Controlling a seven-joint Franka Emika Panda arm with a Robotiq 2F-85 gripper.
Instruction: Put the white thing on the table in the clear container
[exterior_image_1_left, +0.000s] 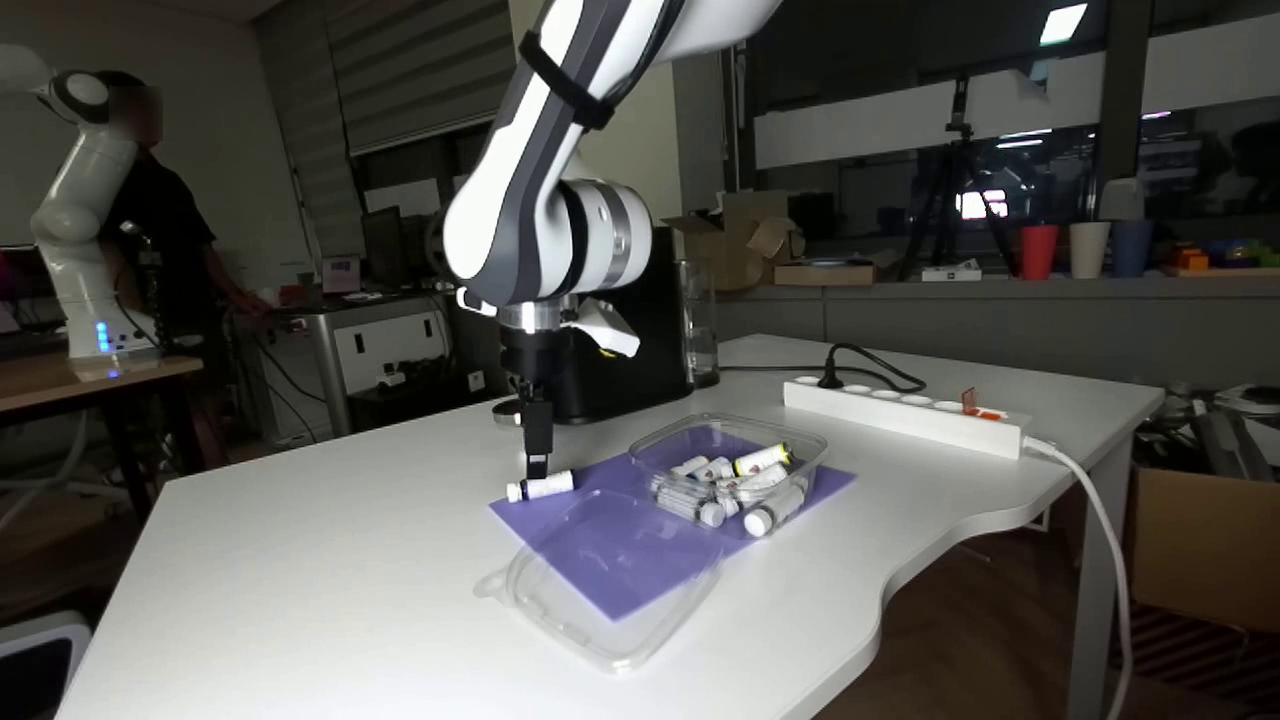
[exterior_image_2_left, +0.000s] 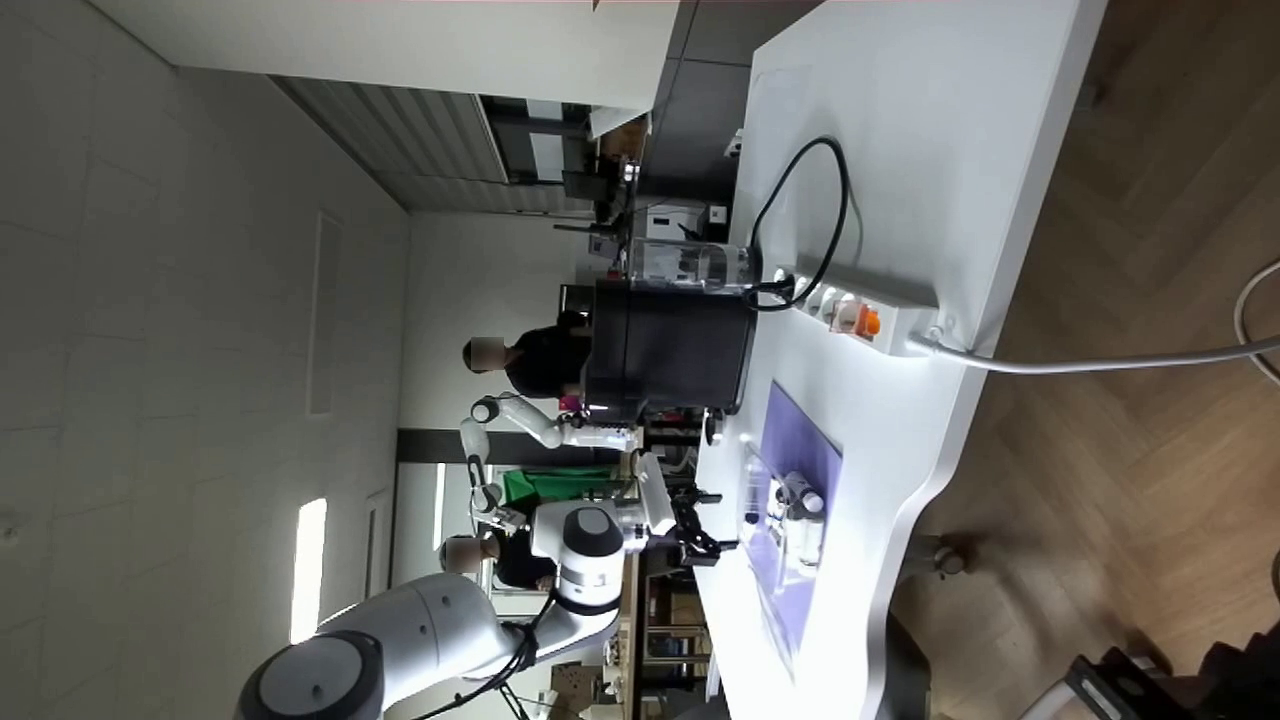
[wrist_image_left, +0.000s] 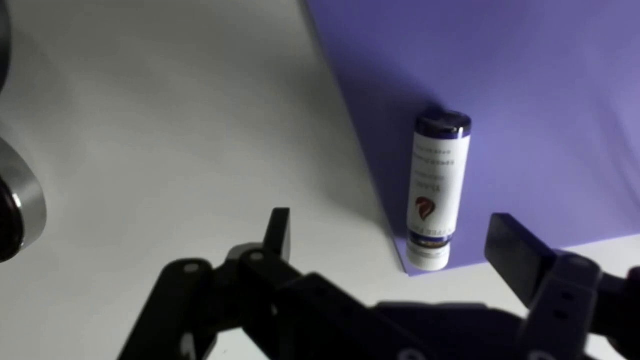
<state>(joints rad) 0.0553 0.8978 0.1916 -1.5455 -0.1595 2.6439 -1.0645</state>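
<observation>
My white, black-banded arm (exterior_image_1_left: 500, 220) slants down, my black two-fingered end effector (wrist_image_left: 392, 234) pointing at the white surface (exterior_image_1_left: 330, 560), spread wide. Close by, between the fingers (wrist_image_left: 517, 257) in the wrist view, a small white-labelled cylindrical vial (wrist_image_left: 437, 185) lies on its side on a corner of the purple sheet (wrist_image_left: 525, 100), outside the shallow clear plastic tray (exterior_image_1_left: 690, 440)

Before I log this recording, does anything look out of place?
Mildly: one white-labelled vial lies on its side at a corner of the purple sheet, outside the clear container holding similar vials. A clear lid lies off the container, partly over the sheet. I see no spill.
</observation>
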